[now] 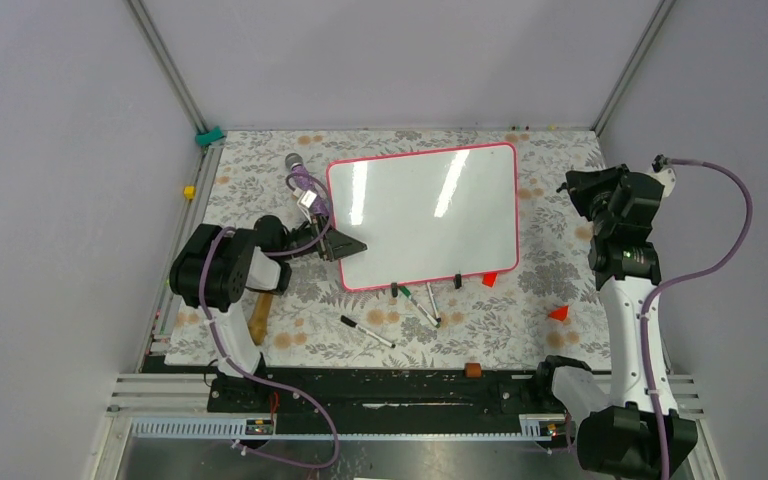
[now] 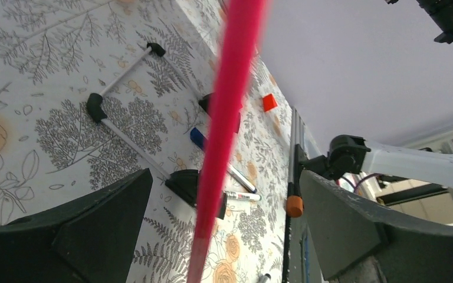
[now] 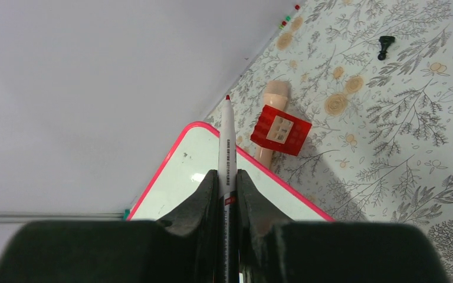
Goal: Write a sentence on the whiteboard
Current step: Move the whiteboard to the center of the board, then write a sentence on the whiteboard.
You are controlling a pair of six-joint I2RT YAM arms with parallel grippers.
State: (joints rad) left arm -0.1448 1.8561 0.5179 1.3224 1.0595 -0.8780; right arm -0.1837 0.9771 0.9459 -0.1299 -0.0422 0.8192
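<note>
Top view: the whiteboard (image 1: 422, 215) lies mid-worktop (image 1: 550, 250). Its long axis runs left to right, a little skewed, and its face is blank, with no sentence on it yet. The left pincer (image 1: 345, 245) sits at the board's left short edge, near the front corner. The right arm (image 1: 625, 250) stands raised off the right edge, apart from the board, so the writing surface lies to that arm's left and below it.

Left wrist view: the left pincer is wide open, and its fingers (image 2: 94, 242) stand on either side of the board's pink frame (image 2: 230, 118). The frame runs lengthwise through the gap, and I cannot tell whether it touches either finger. Closing here would likely pin the board steady.

Right wrist view: the right pincer (image 3: 228, 177) is clamped on a marker (image 3: 227, 141), whose red tip points forward, out past the fingertips. A corner of the board shows beyond it, below the tip. The tip is not on the surface, so the next move is probably to come down and leftward onto the board.
</note>
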